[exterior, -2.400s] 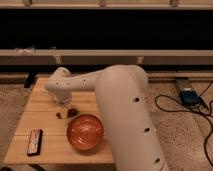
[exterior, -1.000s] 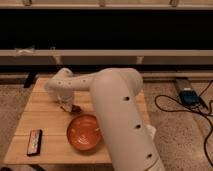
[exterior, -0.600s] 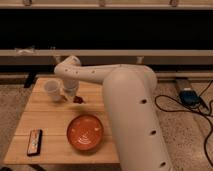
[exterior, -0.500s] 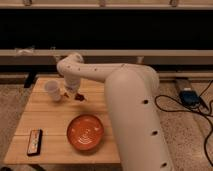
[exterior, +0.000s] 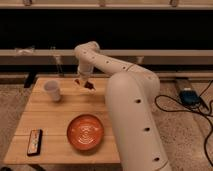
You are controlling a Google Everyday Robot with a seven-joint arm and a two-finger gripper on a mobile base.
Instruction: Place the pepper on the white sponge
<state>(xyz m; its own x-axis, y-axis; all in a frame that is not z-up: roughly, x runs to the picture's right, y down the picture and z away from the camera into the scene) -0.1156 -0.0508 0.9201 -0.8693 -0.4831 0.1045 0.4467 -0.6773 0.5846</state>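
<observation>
My gripper [exterior: 85, 82] hangs over the back middle of the wooden table [exterior: 60, 112], to the right of the white cup. It is shut on the pepper [exterior: 89, 85], a small dark red thing that sticks out at its lower right, held well above the tabletop. The white sponge does not show; it may be hidden behind the gripper or the arm.
A white cup [exterior: 52, 90] stands at the back left of the table. An orange bowl [exterior: 86, 132] sits at the front middle. A black remote-like device [exterior: 34, 141] lies at the front left. My big white arm [exterior: 130, 110] covers the table's right side.
The gripper has lifted from the table's middle and moved back and to the right, carrying the pepper with it. Cup, bowl and remote have stayed where they were.
</observation>
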